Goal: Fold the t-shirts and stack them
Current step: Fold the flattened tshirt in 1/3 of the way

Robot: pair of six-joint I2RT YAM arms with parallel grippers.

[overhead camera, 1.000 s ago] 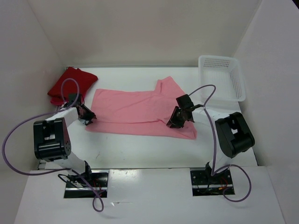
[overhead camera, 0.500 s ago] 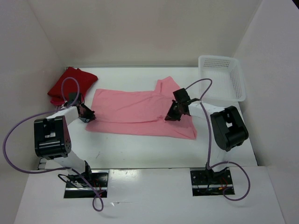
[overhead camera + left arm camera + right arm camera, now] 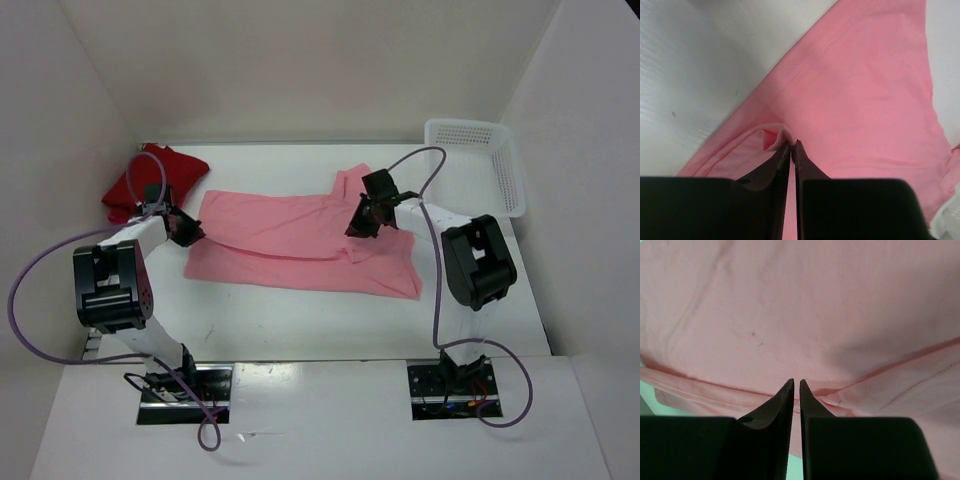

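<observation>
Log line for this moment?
step: folding light pink t-shirt | left gripper: shut on its left edge | right gripper: shut and empty above its right side | red t-shirt: far-left corner

no readable text, labels or numbers appear anywhere.

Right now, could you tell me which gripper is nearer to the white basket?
Right. The right gripper is shut and empty above the pink shirt near the basket; the left gripper pinches its far end, by the red shirt.

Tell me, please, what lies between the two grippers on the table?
The pink shirt fills the whole stretch from the left gripper to the right gripper, but only the left one pinches its cloth. The top view shows this.
</observation>
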